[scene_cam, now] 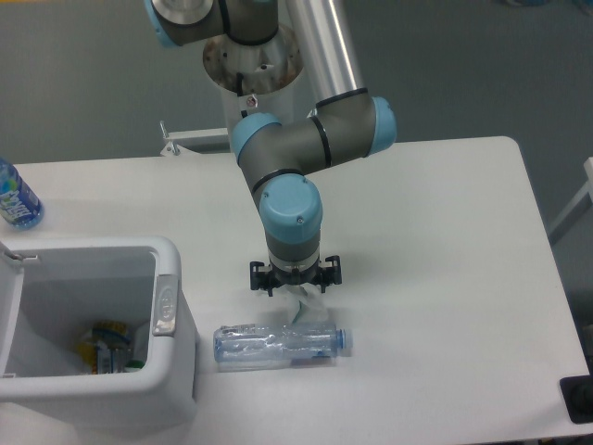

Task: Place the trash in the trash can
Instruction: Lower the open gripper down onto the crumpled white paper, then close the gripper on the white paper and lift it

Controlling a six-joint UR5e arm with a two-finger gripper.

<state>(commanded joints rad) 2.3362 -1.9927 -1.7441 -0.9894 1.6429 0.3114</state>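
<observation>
The flattened clear bottle lies on its side on the white table, blue cap to the right, just right of the trash can. The crumpled whitish wrapper sits directly under my gripper and touches the bottle's top edge. The gripper points straight down, and its fingers are visible, opened wide above the wrapper and not gripping it. The trash can is a white boxy bin at the front left with a grey latch. It is open and holds some colourful packaging.
An intact blue-labelled water bottle stands at the table's left edge. The bin's lid hangs open at the far left. The arm's base stands behind the table's back edge. A dark object sits at the front right corner.
</observation>
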